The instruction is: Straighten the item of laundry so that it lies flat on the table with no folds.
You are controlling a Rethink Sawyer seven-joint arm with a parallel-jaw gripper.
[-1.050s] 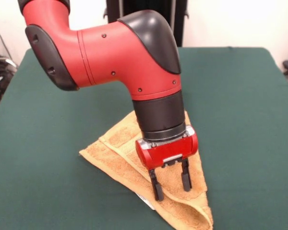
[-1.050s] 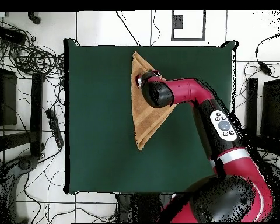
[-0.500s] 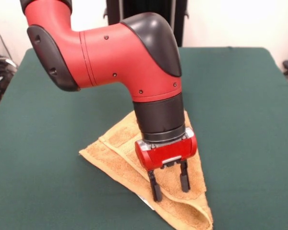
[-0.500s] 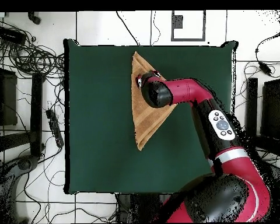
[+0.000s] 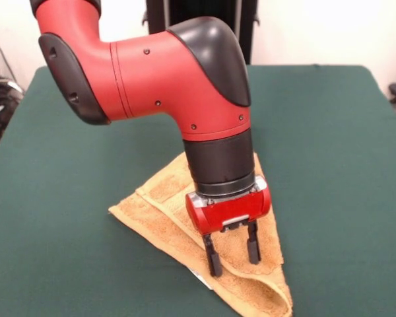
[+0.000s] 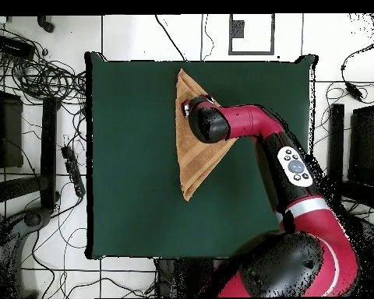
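Towel [image 5: 165, 218] folded into a triangle on the green worktop [image 5: 330, 152], toward one long edge in overhead view. Tool [image 5: 232, 254] open, fingers apart, tips down on the towel's folded layer beside the white tag [image 5: 201, 277]

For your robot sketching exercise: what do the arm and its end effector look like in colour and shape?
The arm has rounded red shells with black joint caps and a black cylindrical wrist. The end effector is a red block with a silver plate and two short dark fingers.
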